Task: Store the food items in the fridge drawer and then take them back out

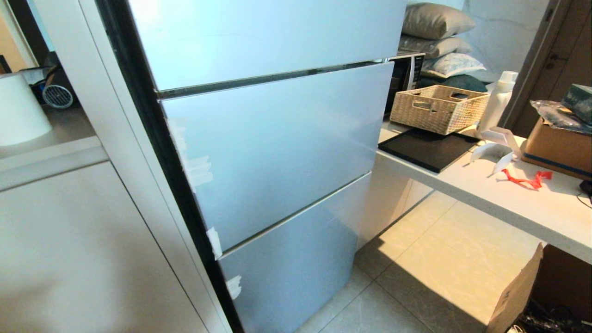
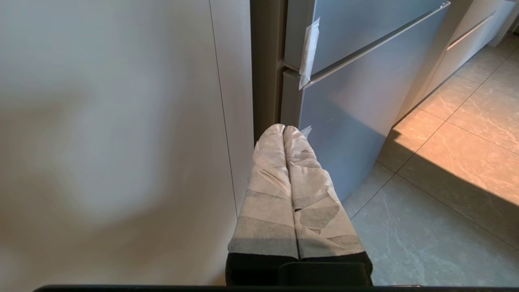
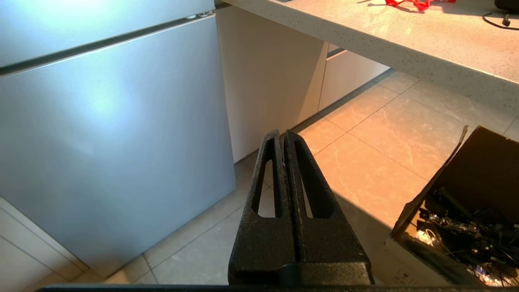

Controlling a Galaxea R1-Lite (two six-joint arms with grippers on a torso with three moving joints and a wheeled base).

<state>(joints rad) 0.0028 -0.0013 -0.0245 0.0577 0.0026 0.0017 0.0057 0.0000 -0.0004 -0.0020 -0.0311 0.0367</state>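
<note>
The fridge point(image 1: 277, 152) fills the head view, all its silver fronts closed; the drawer and food items are hidden from sight. A worktop point(image 1: 532, 203) runs along its right, carrying a wicker basket point(image 1: 437, 108) and a black tray point(image 1: 428, 149) near the fridge-side end. Both grippers hang low by the fridge's bottom front, each clenched on nothing: the left point(image 2: 284, 129) paper-wrapped, the right point(image 3: 282, 133) bare black.

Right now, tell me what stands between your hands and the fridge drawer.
The fridge's closed fronts do: all panels sit flush, so the drawer is hidden behind them, and no food items show. The left hand and right hand are both shut and empty, low before the bottom panel.
</note>
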